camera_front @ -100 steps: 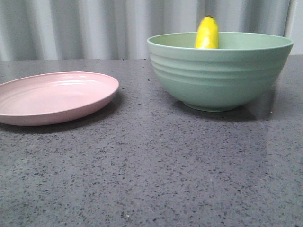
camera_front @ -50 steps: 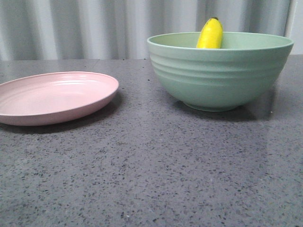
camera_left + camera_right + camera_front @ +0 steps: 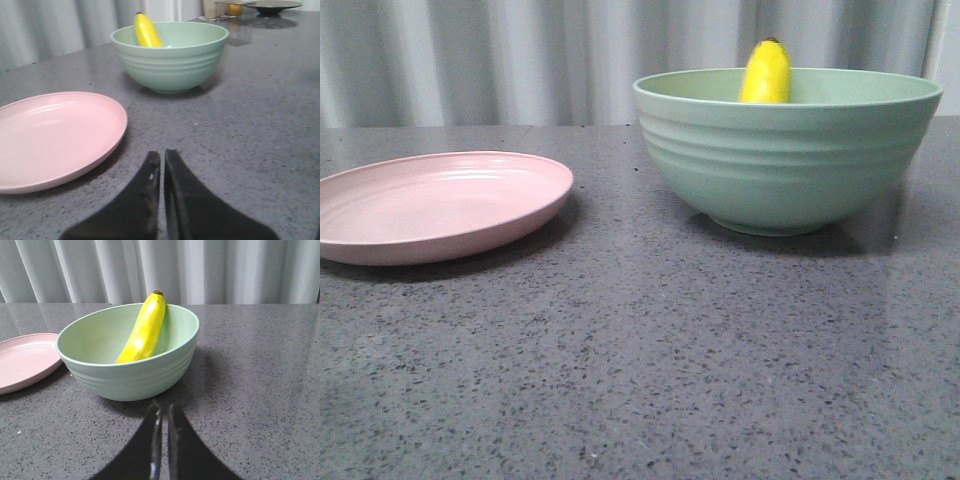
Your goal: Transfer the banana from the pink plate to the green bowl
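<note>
The yellow banana [image 3: 142,330] leans inside the green bowl [image 3: 145,375], its dark tip above the far rim; from the front only its top end [image 3: 766,72] pokes over the bowl [image 3: 785,160]. The pink plate [image 3: 435,205] lies bare to the bowl's left. My left gripper [image 3: 162,156] is shut and holds nothing, low over the table beside the plate [image 3: 50,137], the bowl [image 3: 170,57] and banana [image 3: 143,31] farther off. My right gripper [image 3: 163,409] is shut on nothing, just short of the bowl. Neither gripper shows in the front view.
The dark speckled table [image 3: 640,370] carries both dishes. A pale curtain [image 3: 520,60] hangs behind it. In the left wrist view a dark dish [image 3: 272,6] and a small yellow object [image 3: 234,8] sit far off on the tabletop.
The banana's visible end tilted to the right inside the bowl, then settled back more upright. The bowl shifted a hair to the right. The plate did too.
</note>
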{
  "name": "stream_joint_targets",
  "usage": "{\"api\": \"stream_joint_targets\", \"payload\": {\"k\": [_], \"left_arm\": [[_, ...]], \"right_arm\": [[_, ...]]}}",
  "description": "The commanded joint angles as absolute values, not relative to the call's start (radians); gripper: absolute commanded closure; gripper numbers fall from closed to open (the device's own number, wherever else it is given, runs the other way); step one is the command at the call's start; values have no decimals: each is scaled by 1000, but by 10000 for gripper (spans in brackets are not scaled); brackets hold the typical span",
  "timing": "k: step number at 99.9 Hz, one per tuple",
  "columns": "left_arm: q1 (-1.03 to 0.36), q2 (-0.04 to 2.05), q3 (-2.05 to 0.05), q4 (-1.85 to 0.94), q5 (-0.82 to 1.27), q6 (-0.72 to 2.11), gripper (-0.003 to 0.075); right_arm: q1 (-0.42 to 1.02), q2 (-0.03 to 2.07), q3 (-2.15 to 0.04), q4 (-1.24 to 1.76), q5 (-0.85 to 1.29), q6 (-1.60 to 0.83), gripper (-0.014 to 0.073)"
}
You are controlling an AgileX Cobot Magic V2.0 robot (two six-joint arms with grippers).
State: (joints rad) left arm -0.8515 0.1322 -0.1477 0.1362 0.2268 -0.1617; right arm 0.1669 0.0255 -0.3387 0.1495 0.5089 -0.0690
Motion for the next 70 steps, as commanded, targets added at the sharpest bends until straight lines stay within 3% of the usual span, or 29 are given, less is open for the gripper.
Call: {"api": "stream_joint_targets", "payload": {"k": [1, 17, 34, 52, 70], "left_arm": [[-744, 141, -139, 61, 72, -76, 739], [-507, 141, -52, -69, -140, 95, 739], [-288, 129, 27, -82, -204, 93, 739], [-102, 35, 27, -82, -23, 79, 739], [-6, -37, 27, -82, 170, 68, 739]], "right_arm": [[162, 36, -364, 145, 428, -80, 673], [162, 36, -364, 145, 428, -80, 673], [162, 36, -364, 145, 428, -80, 673], [162, 36, -364, 145, 426, -80, 673], [162, 36, -364, 145, 426, -80, 673]]}}
